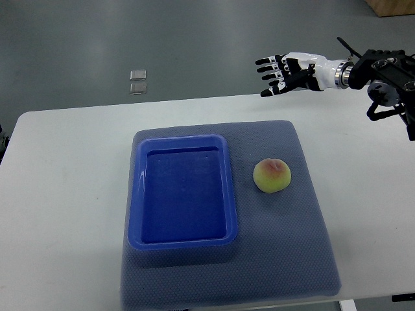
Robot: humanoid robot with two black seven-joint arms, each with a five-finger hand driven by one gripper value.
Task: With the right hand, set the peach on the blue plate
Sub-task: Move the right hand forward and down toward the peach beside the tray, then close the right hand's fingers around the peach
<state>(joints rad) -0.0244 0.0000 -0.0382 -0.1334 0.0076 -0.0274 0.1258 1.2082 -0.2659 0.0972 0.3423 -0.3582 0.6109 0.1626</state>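
A yellow-green peach with a pink blush [272,175] lies on the grey-blue mat, just right of the blue plate [182,241]. The plate is a rectangular blue tray with raised walls and nothing in it. My right hand [280,73] comes in from the right edge and hovers high above the table's far edge, well beyond and slightly right of the peach. Its fingers are spread and hold nothing. My left arm does not show.
The grey-blue mat [305,246] covers the middle of the white table [65,194]. Two small clear squares [138,81] lie on the grey floor beyond the table. A brown box corner [392,6] shows at the top right.
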